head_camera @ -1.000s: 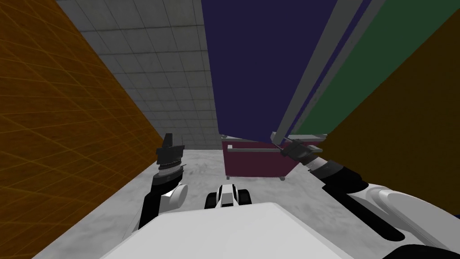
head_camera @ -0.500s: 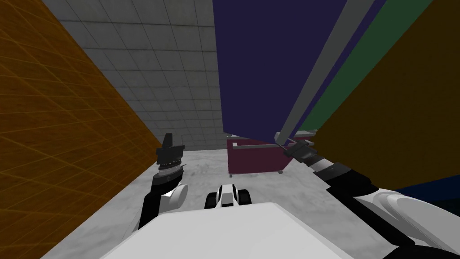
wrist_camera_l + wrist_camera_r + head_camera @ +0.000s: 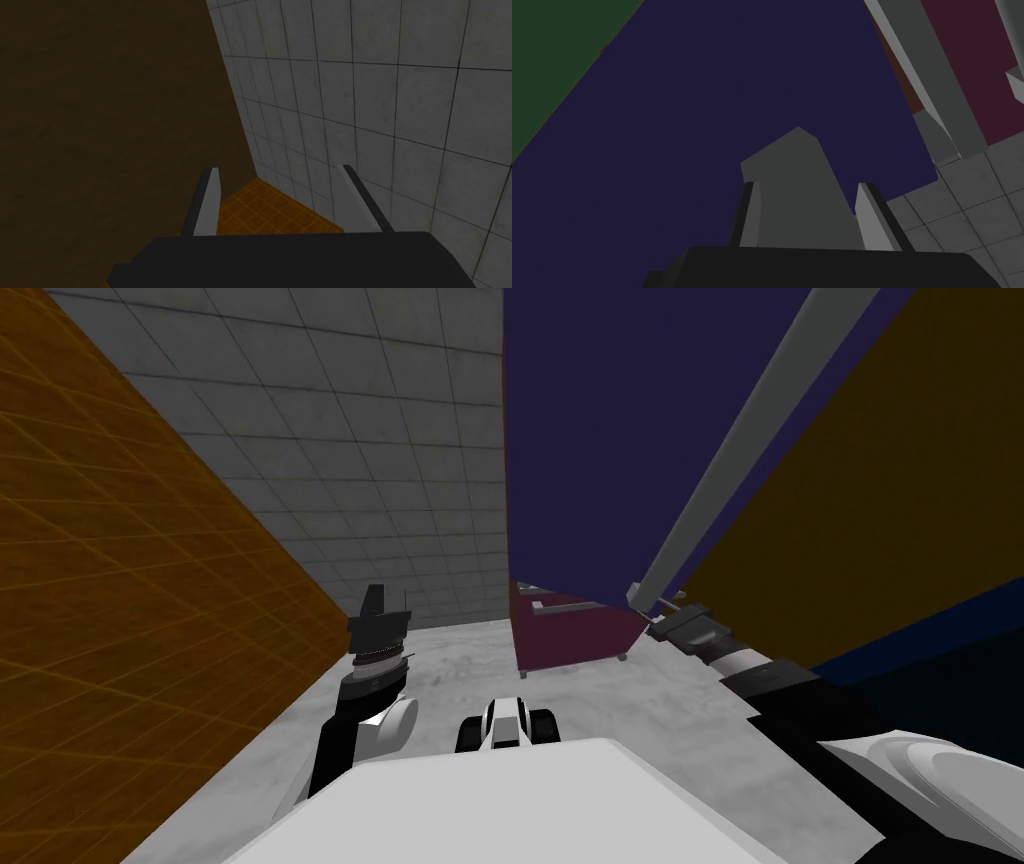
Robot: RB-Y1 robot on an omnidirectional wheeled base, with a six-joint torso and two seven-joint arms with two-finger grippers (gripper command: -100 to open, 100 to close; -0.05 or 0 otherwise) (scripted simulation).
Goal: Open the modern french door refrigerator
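The refrigerator's dark blue door (image 3: 600, 438) rises ahead of me, and a long grey handle (image 3: 740, 438) slants down its right edge. My right gripper (image 3: 655, 610) is at the handle's lower end. In the right wrist view the grey handle (image 3: 797, 190) fills the gap between the fingers of that gripper (image 3: 807, 210), which stand on either side of it. A green panel (image 3: 562, 50) lies beyond it. My left gripper (image 3: 378, 606) is raised at my left, away from the refrigerator, and in its wrist view it (image 3: 280, 200) stands open and empty.
A maroon drawer front (image 3: 570, 638) with a grey bar handle sits low under the blue door, above the grey floor (image 3: 450, 658). An orange wall (image 3: 120, 588) runs close on my left, with a grey tiled wall (image 3: 380, 438) ahead. An ochre panel (image 3: 880, 488) stands at the right.
The whole head view has shifted, so I have moved. The blue door has swung, its handle now less steep; the green panel has left the head view. My right hand moved slightly right with the handle.
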